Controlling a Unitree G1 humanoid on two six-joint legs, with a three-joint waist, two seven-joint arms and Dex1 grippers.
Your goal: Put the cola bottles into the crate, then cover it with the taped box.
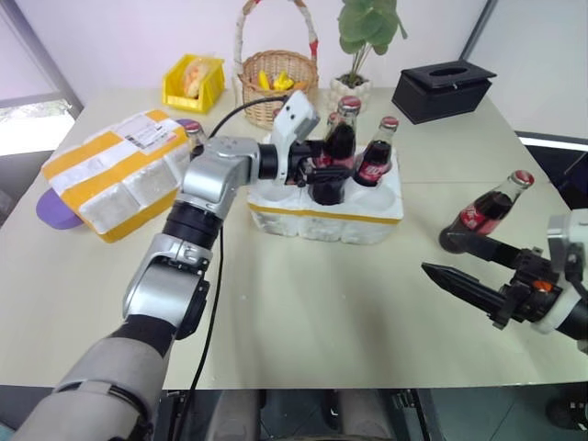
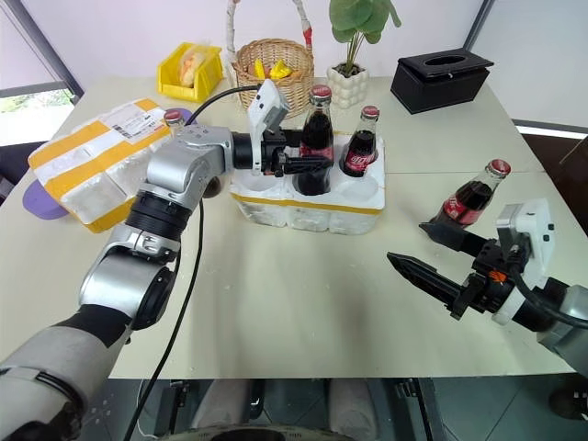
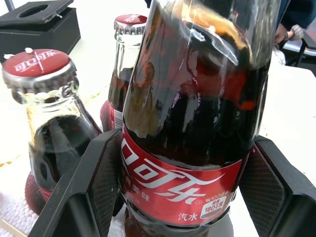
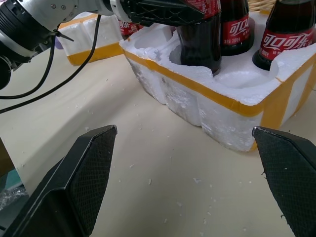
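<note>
My left gripper [image 1: 322, 170] is shut on a cola bottle [image 1: 340, 142], its pads [image 3: 98, 182] on either side of the red label. The bottle stands upright with its base low in a front hole of the white foam crate [image 1: 367, 220]. Three more cola bottles [image 4: 286, 39] [image 4: 237, 24] stand in the crate behind it. Another cola bottle [image 1: 485, 213] stands on the table at the right, just beyond my open, empty right gripper [image 1: 457, 262]. One more cola bottle [image 2: 173, 119] shows beside the taped box [image 1: 115, 170] at the left.
A wicker basket [image 1: 276, 78], a yellow bin [image 1: 193, 81], a potted plant [image 1: 366, 41] and a black tissue box [image 1: 443, 89] line the table's far side. A purple flat thing [image 1: 53, 211] lies under the taped box. A person's hand [image 3: 285, 33] shows beyond the table.
</note>
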